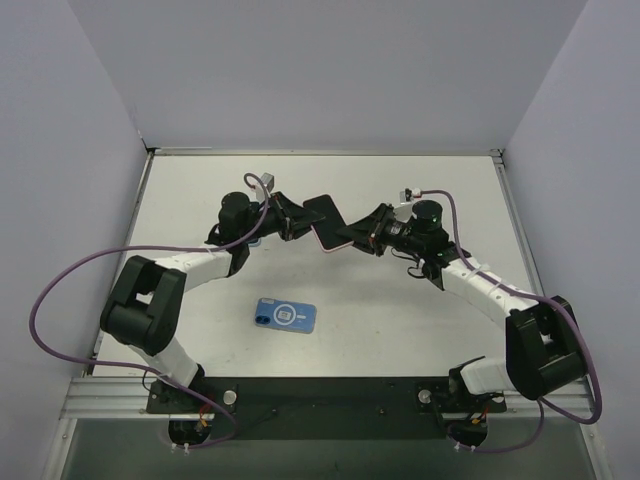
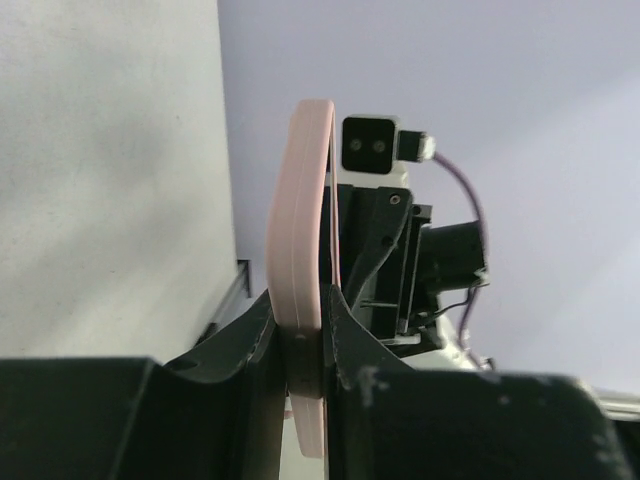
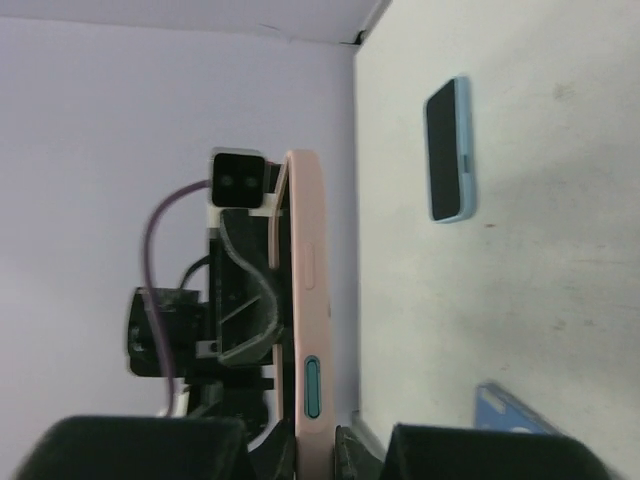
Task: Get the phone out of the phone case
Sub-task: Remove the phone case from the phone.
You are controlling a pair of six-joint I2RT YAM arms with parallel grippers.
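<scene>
Table (image 1: 400, 330), left arm (image 1: 195, 262), right arm (image 1: 480, 285) angled inward; both jaws pinching pink phone case (image 2: 298, 240)

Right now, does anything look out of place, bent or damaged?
The pink phone case, clamped between the left gripper and right gripper, bows sideways in the left wrist view. Flexed, no damage visible. Nothing else stands out.

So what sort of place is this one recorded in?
Most likely a lab robot cell, not a home: a white table boxed in by plain pale walls, with the left arm and right arm bolted to a metal rail, sharing a pink phone case.
</scene>
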